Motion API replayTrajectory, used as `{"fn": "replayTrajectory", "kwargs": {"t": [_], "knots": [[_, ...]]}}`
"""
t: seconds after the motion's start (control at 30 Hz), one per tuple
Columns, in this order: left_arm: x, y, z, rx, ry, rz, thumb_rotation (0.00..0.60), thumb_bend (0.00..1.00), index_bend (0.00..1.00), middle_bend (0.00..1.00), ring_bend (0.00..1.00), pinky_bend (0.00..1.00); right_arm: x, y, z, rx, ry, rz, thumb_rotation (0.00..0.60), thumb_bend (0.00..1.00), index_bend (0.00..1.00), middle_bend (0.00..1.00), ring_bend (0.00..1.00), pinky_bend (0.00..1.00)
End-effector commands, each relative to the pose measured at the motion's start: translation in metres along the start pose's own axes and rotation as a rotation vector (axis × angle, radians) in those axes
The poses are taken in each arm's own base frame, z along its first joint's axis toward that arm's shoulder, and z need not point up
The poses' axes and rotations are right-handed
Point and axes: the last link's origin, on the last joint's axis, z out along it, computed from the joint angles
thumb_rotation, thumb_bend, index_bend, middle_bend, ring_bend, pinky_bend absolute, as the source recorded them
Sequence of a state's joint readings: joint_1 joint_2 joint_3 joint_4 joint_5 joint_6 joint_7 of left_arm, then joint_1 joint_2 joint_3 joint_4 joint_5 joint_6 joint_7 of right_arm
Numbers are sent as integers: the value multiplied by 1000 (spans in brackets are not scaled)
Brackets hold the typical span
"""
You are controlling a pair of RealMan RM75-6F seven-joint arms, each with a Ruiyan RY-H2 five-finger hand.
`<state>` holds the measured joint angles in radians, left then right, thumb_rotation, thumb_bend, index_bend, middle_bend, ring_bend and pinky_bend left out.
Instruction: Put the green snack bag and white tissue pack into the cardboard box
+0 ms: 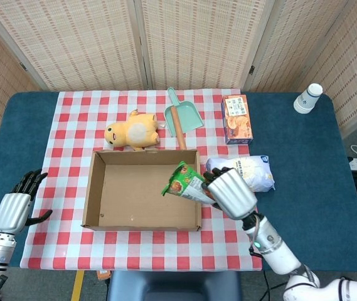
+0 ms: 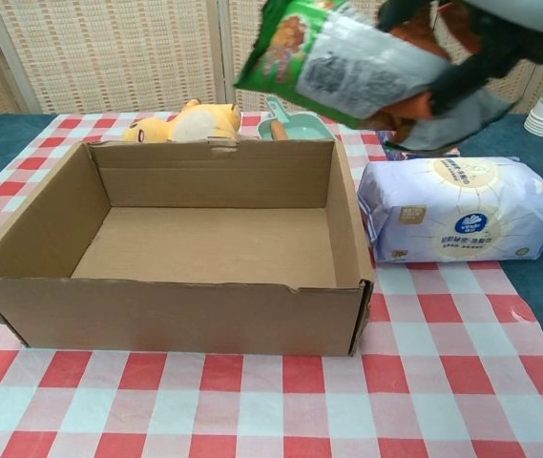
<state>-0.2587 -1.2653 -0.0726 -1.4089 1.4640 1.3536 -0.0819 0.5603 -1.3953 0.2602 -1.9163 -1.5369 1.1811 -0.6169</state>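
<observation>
Snack bag (image 1: 182,180) in R hand (image 1: 230,192)

the head view looks steeply down from high at the robot's side of the bench (image 1: 303,157), taking in the whole top and the woven screens behind it. the chest view sits low and close, angled down across the cardboard box (image 2: 171,305) toward those screens. both views share the box (image 1: 142,188), the tissue pack (image 2: 457,212) and the plush toy (image 1: 131,132).
</observation>
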Motion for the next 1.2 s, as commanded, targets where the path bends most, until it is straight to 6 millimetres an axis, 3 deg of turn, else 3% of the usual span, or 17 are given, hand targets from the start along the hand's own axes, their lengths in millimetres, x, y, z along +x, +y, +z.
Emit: {"fn": "replayTrajectory", "kwargs": {"t": [0.03,0.2,0.43,0.7,0.73,0.77,0.83,0.93,1.03,1.2], "knots": [[1,0,0,1,4,-1,600,188,105,28,0,228,-23,-23,40,52,-24,52,600,325,932,642,629,797],[1,-1,0,4,5,-3,600,189,104,28,0,228,-50,-35,73,72,-55,55,600,323,932,642,630,797],[3,-3,0,9,11,-12,600,188,104,28,0,228,-71,-51,108,110,-81,60,600,327,932,642,629,797],[4,-6,2,16,14,-16,600,188,104,28,0,228,-83,-66,125,129,-88,111,600,317,894,641,614,784],[5,-6,2,17,16,-16,600,188,104,28,0,227,-88,-67,126,132,-106,121,600,274,805,614,551,715],[6,-7,2,22,26,-13,600,188,104,28,0,227,-101,-66,125,131,-193,138,600,197,657,546,434,584],[6,-8,2,24,29,-18,600,188,104,28,0,227,-104,-63,127,127,-255,143,600,51,381,372,196,319],[6,-8,2,26,32,-19,600,188,104,28,0,227,-102,-60,128,117,-286,138,600,0,96,164,9,91],[6,-8,2,24,33,-18,600,187,105,28,0,226,-99,-57,127,107,-290,135,600,0,9,107,0,52],[5,-8,2,23,29,-16,600,188,104,29,0,227,-79,-47,123,98,-270,92,600,0,2,103,0,52]]}}
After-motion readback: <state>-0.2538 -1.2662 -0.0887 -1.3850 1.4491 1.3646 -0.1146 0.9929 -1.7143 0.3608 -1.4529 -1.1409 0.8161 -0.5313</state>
